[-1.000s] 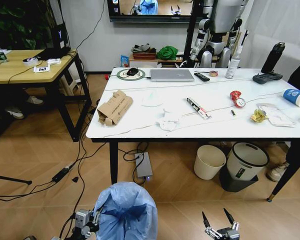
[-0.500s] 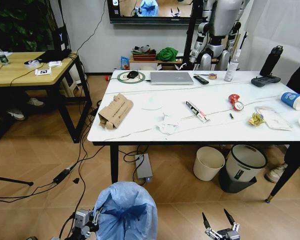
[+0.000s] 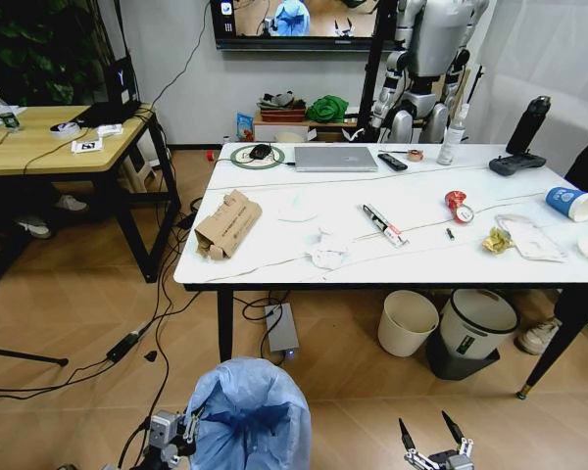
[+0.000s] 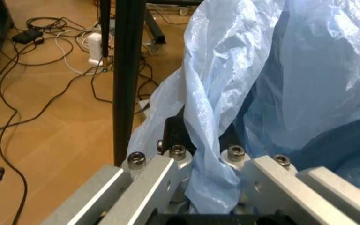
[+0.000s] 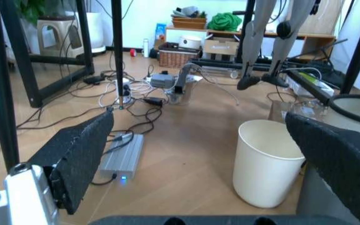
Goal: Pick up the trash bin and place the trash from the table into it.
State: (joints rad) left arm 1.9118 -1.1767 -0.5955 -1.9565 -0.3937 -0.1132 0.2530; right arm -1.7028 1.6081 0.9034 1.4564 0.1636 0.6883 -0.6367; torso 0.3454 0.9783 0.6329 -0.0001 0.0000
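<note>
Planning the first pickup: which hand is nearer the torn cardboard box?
Left. The left hand, shut on the trash bin, sits below the cardboard box; the open right hand is farther right.

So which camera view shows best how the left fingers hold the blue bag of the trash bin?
The left wrist view: the left gripper pinches a fold of the trash bin bag between its fingers. The head view shows the whole bin, grip small. The right wrist view faces the cream bin.
</note>
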